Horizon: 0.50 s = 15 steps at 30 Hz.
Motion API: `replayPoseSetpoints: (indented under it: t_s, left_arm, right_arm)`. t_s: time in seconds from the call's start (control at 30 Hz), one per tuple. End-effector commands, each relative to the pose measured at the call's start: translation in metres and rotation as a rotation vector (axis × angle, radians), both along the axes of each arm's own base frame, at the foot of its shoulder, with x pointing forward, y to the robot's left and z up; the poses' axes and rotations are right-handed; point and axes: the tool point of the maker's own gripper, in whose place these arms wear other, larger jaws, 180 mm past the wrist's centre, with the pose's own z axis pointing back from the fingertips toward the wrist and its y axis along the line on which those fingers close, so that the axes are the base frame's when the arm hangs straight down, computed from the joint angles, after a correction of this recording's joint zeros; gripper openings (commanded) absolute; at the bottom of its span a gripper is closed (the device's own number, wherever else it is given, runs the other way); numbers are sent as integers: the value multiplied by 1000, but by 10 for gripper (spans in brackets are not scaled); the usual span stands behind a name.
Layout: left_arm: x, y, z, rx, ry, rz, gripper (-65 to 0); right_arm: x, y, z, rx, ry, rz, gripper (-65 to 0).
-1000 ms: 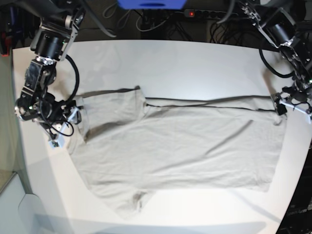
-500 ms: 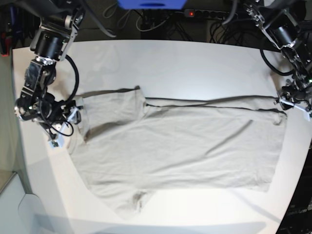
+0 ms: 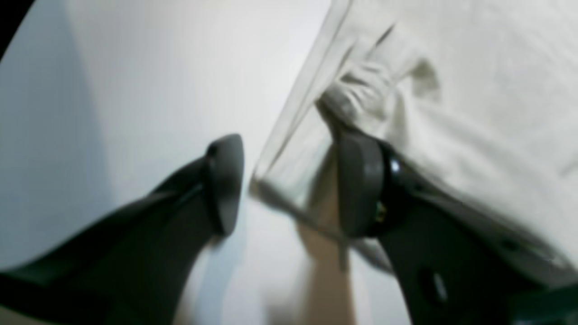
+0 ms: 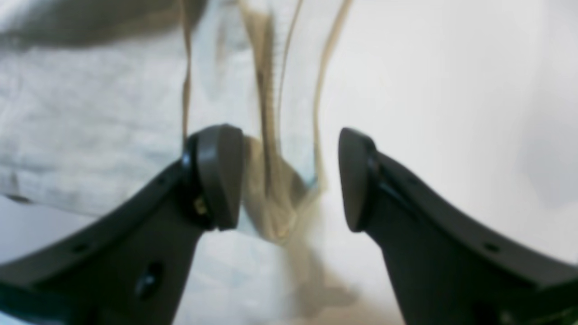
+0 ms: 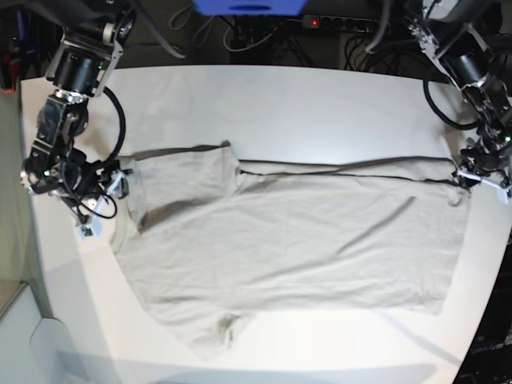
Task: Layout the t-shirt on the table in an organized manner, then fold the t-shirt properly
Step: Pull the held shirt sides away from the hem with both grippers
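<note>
The light grey-beige t-shirt [image 5: 296, 240] lies spread on the white table [image 5: 320, 104], its body running left to right, with a fold line along its far edge. My left gripper [image 5: 472, 178] sits at the shirt's far right corner. In the left wrist view my left gripper [image 3: 291, 183] stands open, the hem edge [image 3: 275, 176] between its jaws and bunched cloth over one fingertip [image 3: 361, 180]. My right gripper [image 5: 112, 192] is at the shirt's left end by the sleeve. Seen close, my right gripper [image 4: 289, 178] is open with blurred cloth edges [image 4: 271, 198] hanging between its jaws.
A power strip [image 5: 344, 22] with a red light and cables lies behind the table's far edge, beside a blue object [image 5: 248, 6]. The table's right edge runs close to my left gripper, and the rounded left edge lies just beyond my right arm.
My left gripper's jaws have narrowed at the shirt's right corner. My right arm has barely moved by the sleeve. The shirt lies much as before.
</note>
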Motion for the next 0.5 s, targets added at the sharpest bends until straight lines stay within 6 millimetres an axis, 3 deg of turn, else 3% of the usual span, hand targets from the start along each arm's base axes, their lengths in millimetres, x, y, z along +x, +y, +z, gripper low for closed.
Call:
replayPoseSetpoints:
  t_s: [0.0, 0.1, 0.27, 0.47]
  left_arm:
    - [0, 3, 3, 3, 8, -4, -331]
    - [0, 1, 1, 0, 10, -4, -380]
    - [2, 1, 3, -2, 5, -4, -606]
    - [4, 2, 5, 1, 0, -5, -648]
  right_arm:
    - [8, -7, 13, -16, -45, 16, -303]
    - [0, -10, 7, -21, -28, 15, -303]
    - [-8, -12, 1, -23, -9, 15, -302]
    - [-11, -15, -1, -31, 2, 14, -303]
